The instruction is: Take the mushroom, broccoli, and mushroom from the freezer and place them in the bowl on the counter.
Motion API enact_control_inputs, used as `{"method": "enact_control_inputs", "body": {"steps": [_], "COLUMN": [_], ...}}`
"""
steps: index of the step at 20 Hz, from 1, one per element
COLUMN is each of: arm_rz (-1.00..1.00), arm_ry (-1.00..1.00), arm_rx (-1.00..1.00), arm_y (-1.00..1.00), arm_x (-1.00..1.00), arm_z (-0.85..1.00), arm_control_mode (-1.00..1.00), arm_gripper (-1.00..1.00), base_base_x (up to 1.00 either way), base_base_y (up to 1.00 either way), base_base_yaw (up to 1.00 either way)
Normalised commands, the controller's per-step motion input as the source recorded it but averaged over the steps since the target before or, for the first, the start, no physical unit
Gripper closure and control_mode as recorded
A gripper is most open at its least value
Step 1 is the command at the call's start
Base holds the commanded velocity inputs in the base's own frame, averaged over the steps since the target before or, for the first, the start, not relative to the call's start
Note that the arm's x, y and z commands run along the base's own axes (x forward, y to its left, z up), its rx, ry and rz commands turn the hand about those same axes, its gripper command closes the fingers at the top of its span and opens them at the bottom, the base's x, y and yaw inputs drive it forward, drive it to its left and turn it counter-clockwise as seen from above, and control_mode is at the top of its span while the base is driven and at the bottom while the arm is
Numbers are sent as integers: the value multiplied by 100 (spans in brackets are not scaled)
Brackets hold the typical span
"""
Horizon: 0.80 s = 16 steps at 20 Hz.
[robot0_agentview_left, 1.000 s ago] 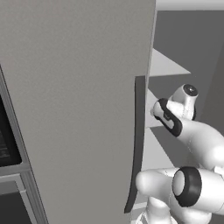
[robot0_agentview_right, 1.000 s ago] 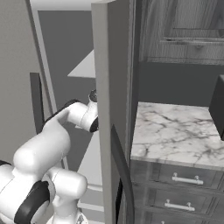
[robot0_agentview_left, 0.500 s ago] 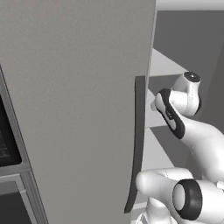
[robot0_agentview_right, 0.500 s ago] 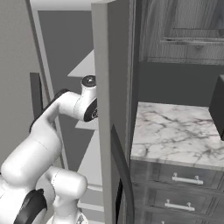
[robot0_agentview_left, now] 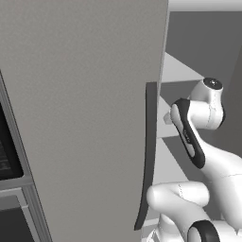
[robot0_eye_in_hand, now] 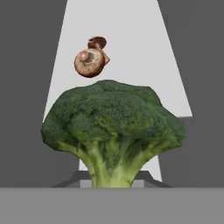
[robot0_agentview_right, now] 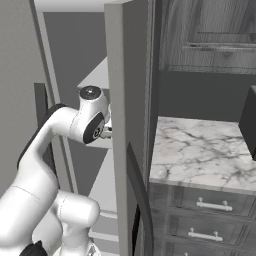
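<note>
Close before the hand camera, the broccoli (robot0_eye_in_hand: 113, 131) looms large, stalk down and crown up, its stem base running into the bottom of the view where the claw sits; whether the claw pinches it or merely stands near cannot be told. Beyond it, a brown mushroom (robot0_eye_in_hand: 91, 59) lies on the white freezer shelf (robot0_eye_in_hand: 127, 52). From the base, the arm reaches into the open freezer (robot0_agentview_left: 85, 118), beside the marble bench (robot0_agentview_right: 200, 155).

Matt grey freezer (robot0_agentview_left: 85, 118), veined marble counter (robot0_agentview_right: 200, 150), rough-crowned broccoli (robot0_eye_in_hand: 113, 127), smooth brown mushroom (robot0_eye_in_hand: 89, 61).
</note>
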Motion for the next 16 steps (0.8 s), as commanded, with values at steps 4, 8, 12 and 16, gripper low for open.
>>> {"method": "enact_control_inputs", "body": {"steps": [4,8,12,16], "arm_rz": [0,0,0,0], "arm_ry": [-4,1,1,1], "arm_rx": [0,0,0,-1], "arm_y": [6,42,38,46], "arm_x": [-53,-49,-53,-52], "arm_z": [21,27,41,37], "arm_control_mode": [-100,-100,-100,-100], "arm_gripper": [100,100,100,100], "base_base_x": [0,0,0,0], "base_base_y": [0,0,0,0], "base_base_yaw": [0,0,0,0]}}
